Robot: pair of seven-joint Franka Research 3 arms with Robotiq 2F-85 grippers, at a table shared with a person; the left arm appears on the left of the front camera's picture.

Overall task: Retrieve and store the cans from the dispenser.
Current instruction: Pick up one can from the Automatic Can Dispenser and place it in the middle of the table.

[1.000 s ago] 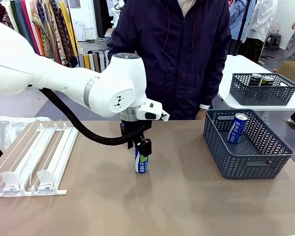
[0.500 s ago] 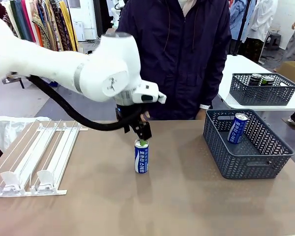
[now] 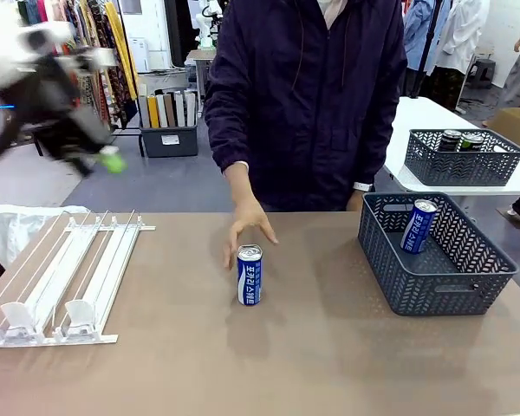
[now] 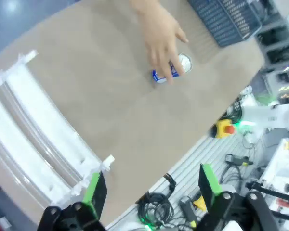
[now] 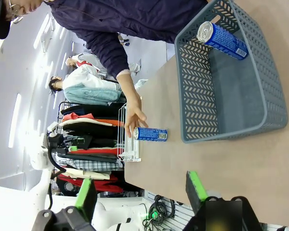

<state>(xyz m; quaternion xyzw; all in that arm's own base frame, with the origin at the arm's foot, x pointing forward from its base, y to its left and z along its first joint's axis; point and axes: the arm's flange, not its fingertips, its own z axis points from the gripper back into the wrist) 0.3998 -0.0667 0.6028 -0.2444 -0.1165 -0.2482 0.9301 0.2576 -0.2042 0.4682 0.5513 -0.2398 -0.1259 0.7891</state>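
robot: white arm, black cable | left gripper (image 4: 151, 192): black, green pads (image 4: 93, 188) | person (image 3: 308, 95): dark navy zip jacket, white cuffs

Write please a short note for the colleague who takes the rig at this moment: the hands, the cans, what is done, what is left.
Left hand: open, empty, raised high above the dispenser.
Right hand: open, empty, off the table beside the grey basket.
Dispenser: no cans in its lanes.
Done: one blue can leans in the basket.
Left: the second blue can stands upright mid-table, outside the basket; the person's hand is reaching to it.
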